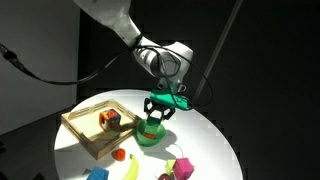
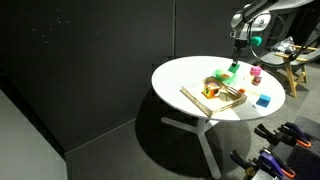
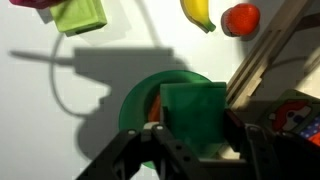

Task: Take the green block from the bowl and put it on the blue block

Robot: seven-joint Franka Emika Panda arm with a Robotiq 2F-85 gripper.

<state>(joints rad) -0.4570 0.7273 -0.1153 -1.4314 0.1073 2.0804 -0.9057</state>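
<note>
The black two-finger gripper point(image 1: 155, 113) hangs over the small round bright-green bowl point(image 1: 150, 134), which sits near the middle of the round white table point(image 1: 215, 140). In the wrist view the gripper point(image 3: 196, 138) is clamped on the small bright-green cube point(image 3: 194, 108): one dark finger point(image 3: 150, 140) presses its left face and the other its right. The cube is directly above the bowl point(image 3: 135, 102), and it no longer touches the bowl floor.

In an exterior view, taking the bowl as the dial's centre:
- the square wooden tray point(image 1: 84, 136) lies at 9 o'clock, just beside the bowl, with a many-coloured picture cube inside
- the yellow banana point(image 1: 132, 166) lies at 7 o'clock
- the small blue cube point(image 1: 97, 174) sits further out at 8 o'clock, at the table's near edge, well apart from the gripper
- the magenta cube point(image 1: 183, 167) sits at 5 o'clock

In the wrist view the banana point(image 3: 197, 12) shows at 12 o'clock from the bowl, a round orange-red fruit point(image 3: 240, 18) at 1 o'clock, a yellow-green block point(image 3: 80, 14) at 11 o'clock, and the tray's wooden rim point(image 3: 262, 62) runs along at 3 o'clock.

In an exterior view taken from farther off, the blue cube point(image 2: 263, 100) stands alone near the table's rim.
</note>
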